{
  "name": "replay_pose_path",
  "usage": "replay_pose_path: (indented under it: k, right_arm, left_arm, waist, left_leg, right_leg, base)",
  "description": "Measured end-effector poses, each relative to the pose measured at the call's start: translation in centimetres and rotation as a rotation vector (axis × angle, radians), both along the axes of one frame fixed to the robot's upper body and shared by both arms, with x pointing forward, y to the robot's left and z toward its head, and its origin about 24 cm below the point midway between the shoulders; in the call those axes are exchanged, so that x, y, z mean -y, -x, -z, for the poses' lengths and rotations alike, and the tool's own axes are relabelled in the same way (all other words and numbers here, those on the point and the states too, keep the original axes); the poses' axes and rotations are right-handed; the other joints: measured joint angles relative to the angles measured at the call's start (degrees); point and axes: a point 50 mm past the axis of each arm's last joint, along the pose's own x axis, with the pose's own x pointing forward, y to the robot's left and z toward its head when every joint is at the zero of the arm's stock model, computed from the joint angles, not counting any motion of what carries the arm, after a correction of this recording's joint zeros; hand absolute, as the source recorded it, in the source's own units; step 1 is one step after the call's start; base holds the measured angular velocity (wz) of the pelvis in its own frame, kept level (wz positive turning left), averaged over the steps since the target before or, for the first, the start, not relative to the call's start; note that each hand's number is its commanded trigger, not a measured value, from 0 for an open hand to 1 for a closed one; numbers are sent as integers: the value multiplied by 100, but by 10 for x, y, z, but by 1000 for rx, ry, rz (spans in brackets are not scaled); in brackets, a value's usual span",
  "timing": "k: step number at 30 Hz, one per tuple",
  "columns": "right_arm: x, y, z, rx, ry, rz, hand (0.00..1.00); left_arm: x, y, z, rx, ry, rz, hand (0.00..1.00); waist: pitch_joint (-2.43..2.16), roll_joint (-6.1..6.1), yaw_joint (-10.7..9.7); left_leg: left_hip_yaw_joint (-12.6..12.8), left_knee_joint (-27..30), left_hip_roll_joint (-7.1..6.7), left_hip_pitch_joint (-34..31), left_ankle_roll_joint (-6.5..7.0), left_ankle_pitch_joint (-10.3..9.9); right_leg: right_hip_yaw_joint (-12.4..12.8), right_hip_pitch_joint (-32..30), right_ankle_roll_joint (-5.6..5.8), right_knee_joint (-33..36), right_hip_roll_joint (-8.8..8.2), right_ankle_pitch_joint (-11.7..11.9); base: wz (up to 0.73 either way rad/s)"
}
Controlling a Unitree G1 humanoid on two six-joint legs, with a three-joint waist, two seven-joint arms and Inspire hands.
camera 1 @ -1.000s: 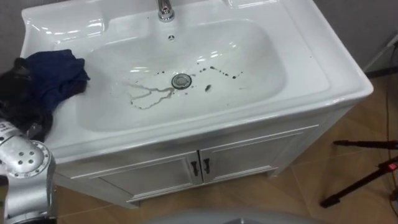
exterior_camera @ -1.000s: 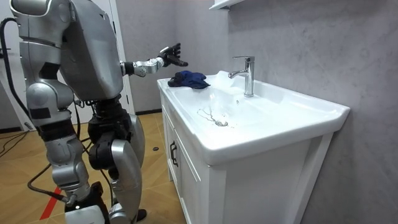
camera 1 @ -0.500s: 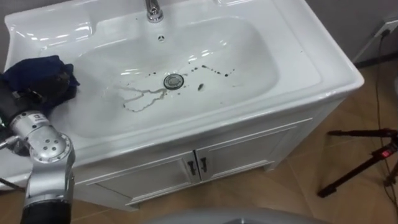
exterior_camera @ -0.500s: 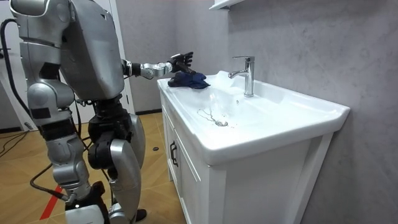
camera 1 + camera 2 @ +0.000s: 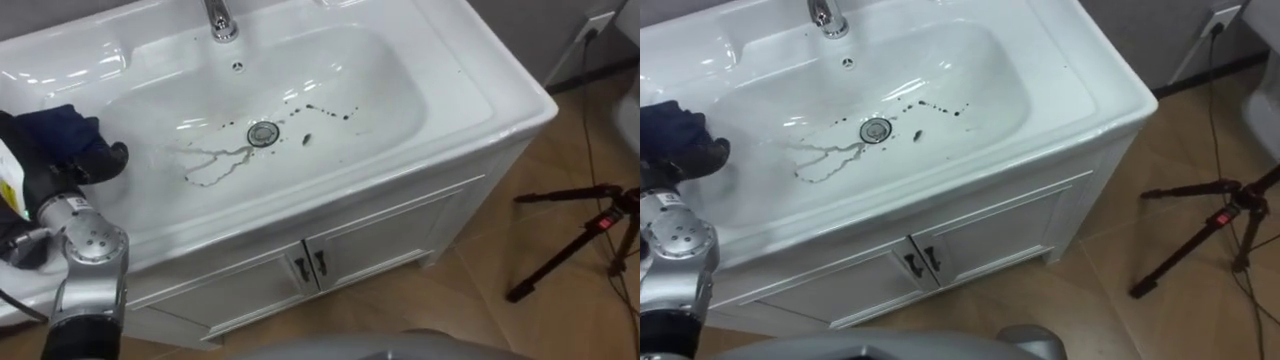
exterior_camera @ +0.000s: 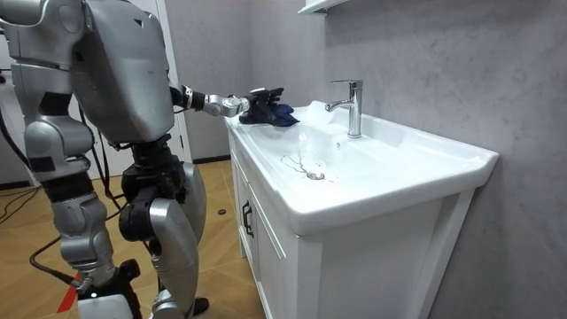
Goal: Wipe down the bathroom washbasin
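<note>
Flooring of brown wood (image 5: pixel 460 310) runs under a white vanity cabinet (image 5: pixel 390 235) with two doors, and the robot stands in front of it on the room view's left, its left arm stretched out over the counter. On top sits the broad white basin (image 5: pixel 430 100), its bowl taking up most of the counter. A black tripod (image 5: pixel 575 235) stands on the floor off the robot's right, apart from the cabinet. At the back rim, centred, rises the chrome faucet (image 5: pixel 218 18).

The dark blue cloth (image 5: pixel 60 122) lies bunched on the flat left rim of the basin, outside the bowl. The left hand (image 5: pixel 88 162) lies on the near side of it, touching it, with the cloth heaped just beyond and beneath the fingers. The black fingers merge with the dark folds, but they are open, not curled into the fabric. In the room view the hand lies low over the top of the heap.

Inside the bowl a thin dark trail (image 5: pixel 215 165) loops to the left of the drain (image 5: pixel 262 132), and a line of dark spots (image 5: pixel 325 108) scatters to its right.
</note>
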Motion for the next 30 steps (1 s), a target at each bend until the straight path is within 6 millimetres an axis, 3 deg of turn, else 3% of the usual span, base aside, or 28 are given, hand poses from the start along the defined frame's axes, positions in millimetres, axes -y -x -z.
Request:
replay_pose_path:
  k: [2,5,11,18,30]
  right_arm:
    - [0,1,0,-11,2,3,0]
    - [0,2,0,-19,6,7,0]
    - [0,2,0,-23,26,10,0]
    - [0,2,0,-30,44,15,0]
    - [3,3,0,-36,70,12,0]
  left_arm:
    - [-2,1,2,-19,-2,-8,0]
    - [-4,2,2,-32,-6,-14,0]
    - [-8,2,9,-80,-1,-32,0]
    - [-10,9,20,-156,-24,-35,0]
    - [-4,11,27,-255,-132,9,0]
  waist:
    - [-38,-3,7]
    - [-60,-18,0]
    - [-73,48,-12]
    - [-46,100,-7]
    - [-52,87,0]
  left_leg:
    - [2,-57,0,-8,2,-1]
    - [1,-60,2,2,35,-20]
    - [-5,-59,8,10,71,-42]
    - [-16,-59,11,5,71,-42]
    - [-70,-57,10,-12,71,-43]
  right_leg:
    - [42,-77,1,41,20,13]
    - [46,-87,2,78,29,13]
    - [46,-81,11,99,37,24]
    - [32,-77,8,93,38,23]
    - [-154,-75,2,87,3,19]
  base:
    - [-11]
    - [-2]
    - [0]
    - [0]
    - [2]
